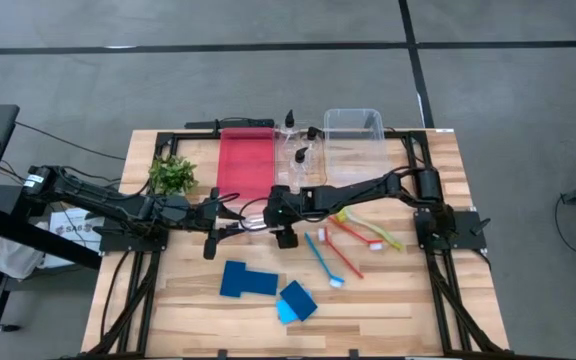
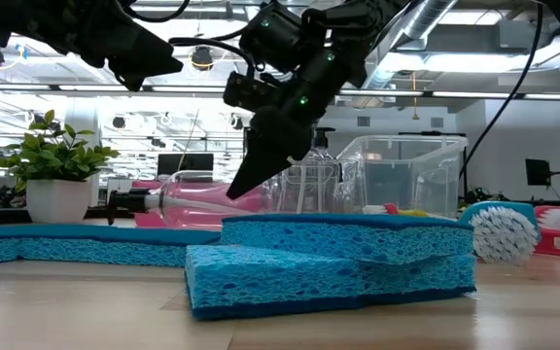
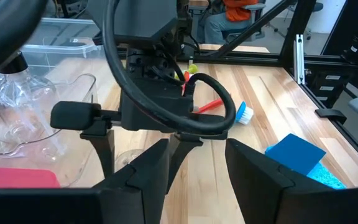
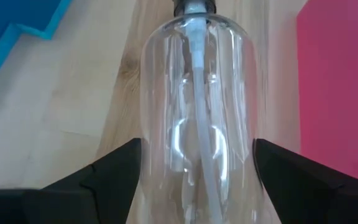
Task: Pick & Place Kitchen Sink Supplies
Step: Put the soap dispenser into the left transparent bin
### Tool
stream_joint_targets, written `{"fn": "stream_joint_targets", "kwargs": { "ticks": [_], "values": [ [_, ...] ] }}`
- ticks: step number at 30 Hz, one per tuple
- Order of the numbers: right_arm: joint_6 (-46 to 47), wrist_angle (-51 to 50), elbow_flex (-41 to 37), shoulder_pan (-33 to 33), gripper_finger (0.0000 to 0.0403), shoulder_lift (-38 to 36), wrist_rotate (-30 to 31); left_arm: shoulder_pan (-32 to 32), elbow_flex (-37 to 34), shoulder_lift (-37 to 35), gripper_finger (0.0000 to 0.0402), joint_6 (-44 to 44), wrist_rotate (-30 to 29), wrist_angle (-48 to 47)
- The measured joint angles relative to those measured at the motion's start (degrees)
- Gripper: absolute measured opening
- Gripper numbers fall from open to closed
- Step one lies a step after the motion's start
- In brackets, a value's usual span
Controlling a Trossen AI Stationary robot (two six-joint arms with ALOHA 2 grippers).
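Note:
A clear bottle (image 1: 251,212) with a black pump top lies on its side on the table between the two arms; its pump (image 2: 124,202) points toward the left arm. My right gripper (image 1: 271,208) slants down over the bottle's base end, open, with a finger on either side of the bottle's body (image 4: 197,74). My left gripper (image 1: 218,232) waits open just left of the bottle, holding nothing. Near the front edge lie a dark blue sponge (image 1: 248,280) and a second blue sponge (image 1: 296,300). Blue (image 1: 323,258), red (image 1: 343,245) and yellow-green (image 1: 368,230) brushes lie to the right. My right gripper has its two fingers (image 4: 114,174) close beside the two sides of the bottle's body (image 4: 151,155), near its base end. It comes slanting down from the table's right, in line with the bottle. Whether the fingers touch it I cannot tell. The bottle lies on the table.
A red bin (image 1: 245,165) and a clear bin (image 1: 353,125) stand at the back, with more clear pump bottles (image 1: 293,150) upright between them. A small potted plant (image 1: 173,175) stands at the back left. Bare wood shows at the front right.

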Motion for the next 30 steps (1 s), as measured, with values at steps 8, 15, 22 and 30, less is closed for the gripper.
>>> {"fn": "stream_joint_targets", "kwargs": {
  "ticks": [8, 15, 22, 30],
  "values": [
    [0.66, -0.75, 0.0, -0.73, 0.0297, -0.02, -3.45, 0.01, 0.0, 0.0, 0.0161, 0.0, 0.06, -0.02],
    [1.21, -1.07, 0.0, -0.73, 0.0302, -0.02, -3.88, 0.0, 0.0, 0.0, 0.0161, 0.0, 0.04, -0.01],
    [1.19, -1.52, 0.0, -0.78, 0.0324, -0.02, -4.36, 0.01, 0.0, 0.0, 0.0161, 0.0, -0.09, 0.0],
    [1.22, -1.97, 0.0, -1.91, 0.0333, -0.02, -7.09, -0.01, 0.0, 0.0, 0.0161, 0.0, -0.09, 0.02]
  ]
}}
